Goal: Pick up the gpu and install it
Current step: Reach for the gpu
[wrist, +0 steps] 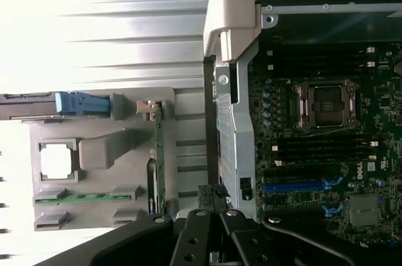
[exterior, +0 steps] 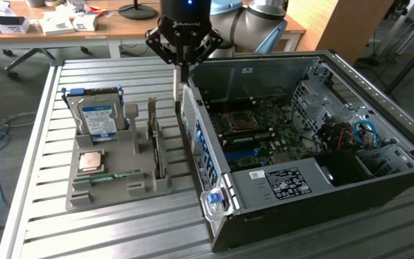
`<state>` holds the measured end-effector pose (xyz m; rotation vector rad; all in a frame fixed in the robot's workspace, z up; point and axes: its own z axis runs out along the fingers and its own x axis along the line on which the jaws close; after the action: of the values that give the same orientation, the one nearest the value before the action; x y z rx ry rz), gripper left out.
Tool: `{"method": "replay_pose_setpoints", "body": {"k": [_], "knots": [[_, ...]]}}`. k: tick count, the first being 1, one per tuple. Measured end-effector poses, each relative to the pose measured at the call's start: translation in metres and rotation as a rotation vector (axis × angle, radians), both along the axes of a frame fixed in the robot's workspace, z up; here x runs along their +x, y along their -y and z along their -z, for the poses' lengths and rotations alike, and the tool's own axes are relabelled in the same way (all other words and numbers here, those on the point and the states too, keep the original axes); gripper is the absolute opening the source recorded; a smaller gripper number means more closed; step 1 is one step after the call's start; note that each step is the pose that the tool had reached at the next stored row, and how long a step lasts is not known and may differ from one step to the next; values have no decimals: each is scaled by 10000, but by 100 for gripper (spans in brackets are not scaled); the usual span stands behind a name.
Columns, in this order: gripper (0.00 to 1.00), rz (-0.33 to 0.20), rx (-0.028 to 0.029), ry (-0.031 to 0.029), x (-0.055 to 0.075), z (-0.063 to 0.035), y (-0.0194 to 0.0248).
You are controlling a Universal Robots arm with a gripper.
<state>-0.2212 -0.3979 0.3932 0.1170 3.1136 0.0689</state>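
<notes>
The gpu (exterior: 157, 147) (wrist: 158, 159) stands on its long edge in a slot of the grey tray (exterior: 84, 200) (wrist: 103, 129), at the side of the tray that is nearest to the computer case (exterior: 279, 216). Its metal bracket end points away from the front of the table. Nothing is touching it.

The gripper (exterior: 177, 96) (wrist: 212, 198) hangs at the top edge of the perforated rear wall of the case, well away from the gpu. Its jaws are pressed fully together, and I see nothing between them.

In the same tray, on the exterior view's left of the gpu, the hard drive (exterior: 99, 118) (wrist: 38, 105) with a blue and white label stands upright. The square processor chip (exterior: 92, 161) (wrist: 55, 160) lies flat near it, and the green memory stick (exterior: 117, 175) (wrist: 81, 197) lies beside the chip.

The case lies open on the slatted metal table (exterior: 49, 232), with the motherboard (exterior: 264, 129) (wrist: 326, 153) facing up.
</notes>
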Motion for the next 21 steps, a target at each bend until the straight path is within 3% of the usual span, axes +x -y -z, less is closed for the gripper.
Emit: {"method": "replay_pose_setpoints", "body": {"k": [21], "knots": [[11, 20, 0, -1, -396, 1, -12]]}}
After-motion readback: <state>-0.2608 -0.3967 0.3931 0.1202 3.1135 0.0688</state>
